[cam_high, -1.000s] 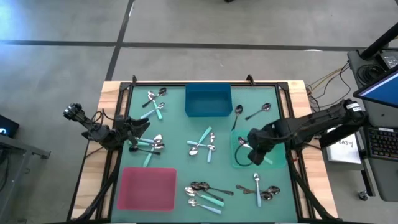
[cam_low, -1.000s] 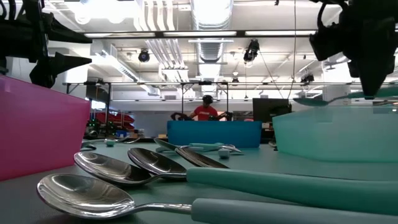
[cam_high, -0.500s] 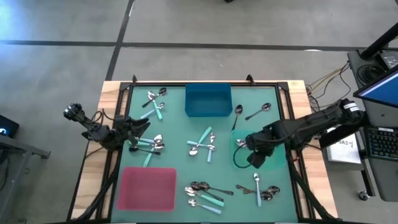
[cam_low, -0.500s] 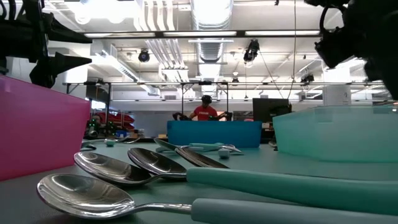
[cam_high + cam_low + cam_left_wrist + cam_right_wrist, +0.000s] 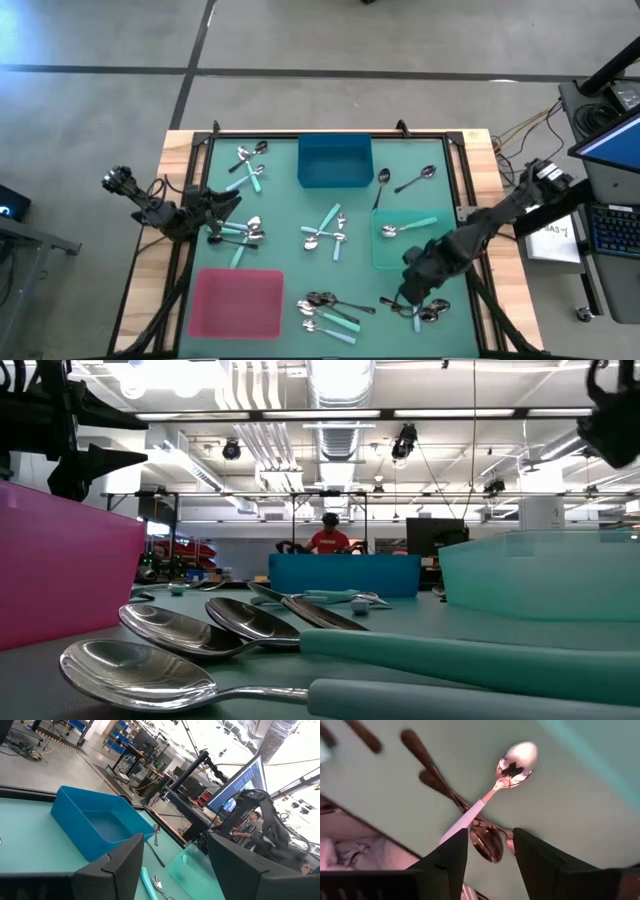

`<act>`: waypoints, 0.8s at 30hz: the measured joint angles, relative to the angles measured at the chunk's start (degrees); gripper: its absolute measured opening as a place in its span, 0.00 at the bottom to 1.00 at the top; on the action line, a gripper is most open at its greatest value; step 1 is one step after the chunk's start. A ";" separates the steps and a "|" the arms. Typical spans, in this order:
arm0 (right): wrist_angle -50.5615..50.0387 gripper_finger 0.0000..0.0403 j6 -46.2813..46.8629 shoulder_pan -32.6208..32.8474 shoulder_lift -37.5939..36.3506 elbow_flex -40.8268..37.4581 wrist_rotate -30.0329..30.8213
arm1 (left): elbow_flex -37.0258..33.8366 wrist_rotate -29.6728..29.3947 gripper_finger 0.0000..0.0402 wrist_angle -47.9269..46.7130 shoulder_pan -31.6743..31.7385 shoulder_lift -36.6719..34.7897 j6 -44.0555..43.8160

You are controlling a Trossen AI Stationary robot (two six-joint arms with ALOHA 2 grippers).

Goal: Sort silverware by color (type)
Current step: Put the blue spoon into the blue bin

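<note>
A teal mat covers the wood-edged table; spoons lie scattered mid-frame. Right gripper, jaws parted and empty, hovers lower right; left gripper, wide, waits left. Workshop room behind.

A large, open workshop surrounds a wooden-edged table covered by a green mat. The floor is smooth grey concrete crossed by dark seams. Beside the table stands a desk with a lit blue monitor, a keyboard and loose cables. Across the room, long fluorescent light strips and silver ducts run along the ceiling. A person in a red top stands far back among shelving and benches.
</note>
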 joint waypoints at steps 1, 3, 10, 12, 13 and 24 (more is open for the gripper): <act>0.66 0.37 1.04 0.76 1.67 0.00 0.26 | -0.02 0.00 0.51 -0.02 -0.02 0.02 0.00; 0.88 0.37 2.62 1.56 5.01 0.00 0.40 | 0.00 -0.02 0.51 -0.02 -0.02 0.00 0.00; 2.11 0.35 5.96 1.93 12.74 0.00 -2.78 | 0.00 -0.01 0.51 0.00 0.00 0.01 0.00; 3.56 0.34 6.16 1.93 12.97 0.00 -2.98 | -0.01 -0.02 0.51 -0.03 0.00 0.01 0.00; 4.20 0.33 6.50 1.93 12.82 0.00 -3.11 | 0.00 0.00 0.51 0.00 -0.02 0.02 0.00; 5.46 0.30 11.17 1.93 7.58 -0.02 4.45 | 0.00 -0.02 0.51 -0.08 -0.01 0.01 -0.01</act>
